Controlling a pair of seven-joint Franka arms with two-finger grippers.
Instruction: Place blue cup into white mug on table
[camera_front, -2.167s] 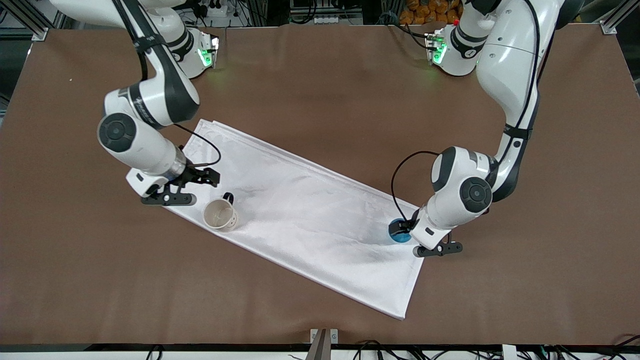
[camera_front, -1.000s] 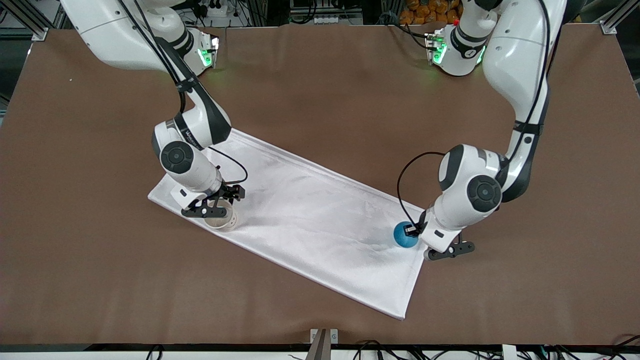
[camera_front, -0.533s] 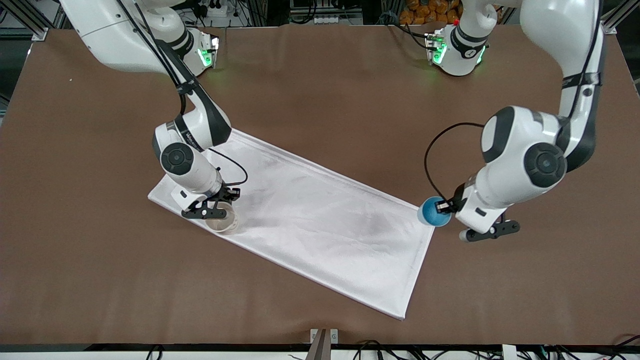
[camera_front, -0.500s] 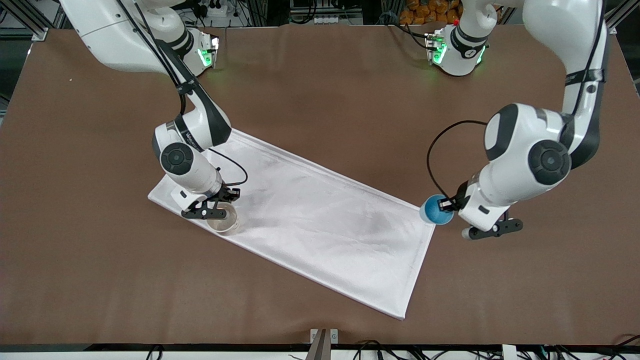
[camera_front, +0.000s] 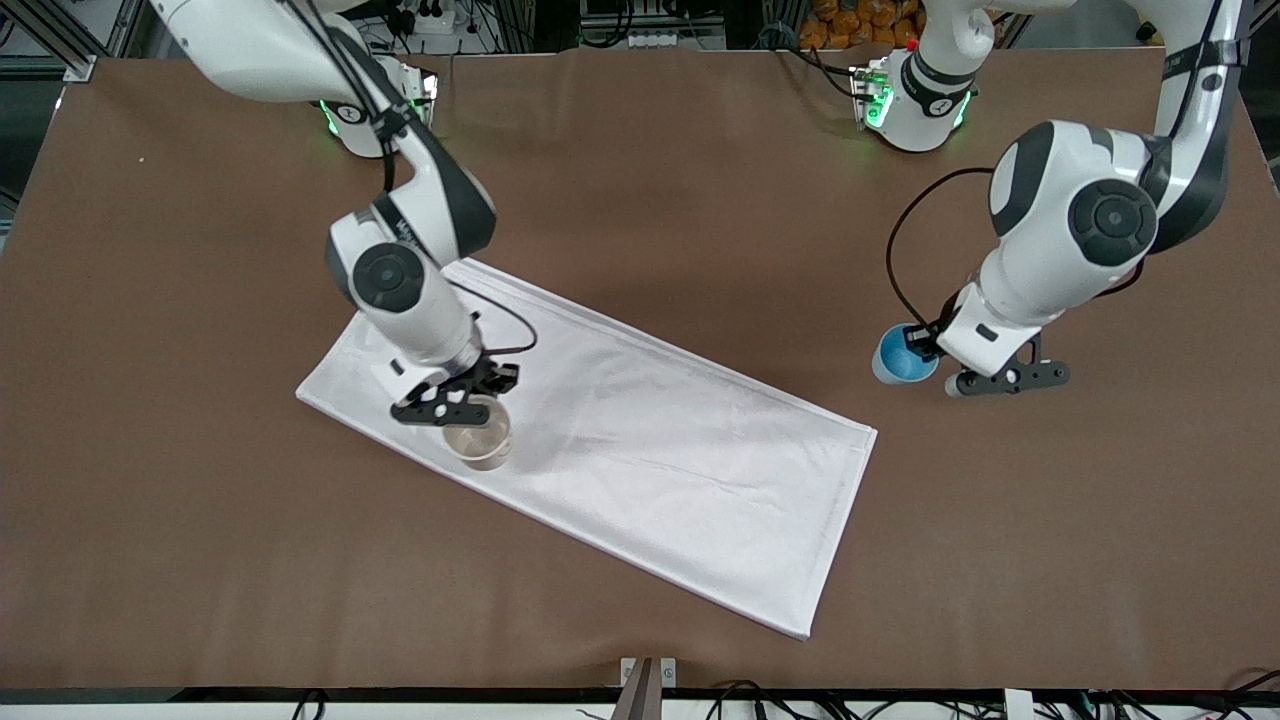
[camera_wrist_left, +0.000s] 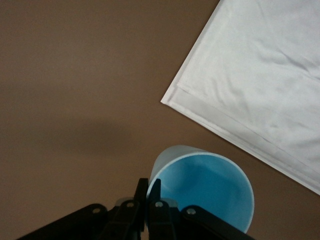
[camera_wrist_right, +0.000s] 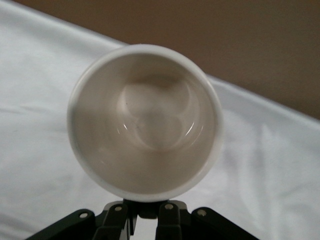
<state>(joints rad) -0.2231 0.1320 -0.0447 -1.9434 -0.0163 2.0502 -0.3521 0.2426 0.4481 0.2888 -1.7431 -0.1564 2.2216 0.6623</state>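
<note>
Blue cup (camera_front: 903, 358): hanging in the left gripper's (camera_front: 928, 350) pinch at middle right of the front frame, over bare table (camera_front: 640, 130), just off the cloth's corner; half a second ago it was sitting lower in the frame, right at the cloth's edge.
Left gripper grip: fingers (camera_wrist_left: 141, 200) closing tight on the cup's rim (camera_wrist_left: 200, 192), one inside, one outside.
White mug (camera_front: 479, 441): being held by the right gripper (camera_front: 487, 387), whose jaws are clamping its handle; it is now showing slightly toward the frame's centre from where it was.
Right gripper in wrist view: fingers (camera_wrist_right: 168, 218) apart, with the mug's (camera_wrist_right: 145, 122) handle between them.
Cup's look: pale blue outside, brighter blue inside, round, no handle, mouth open toward the wrist camera.
Mug's look: cream wall, glossy pale interior, nothing in it.
White cloth (camera_front: 640, 460): lying diagonally from middle left to lower right of the frame, mug over its upper-left end.
Open room: brown surface stretching between cup and mug, above the cloth's long edge.
</note>
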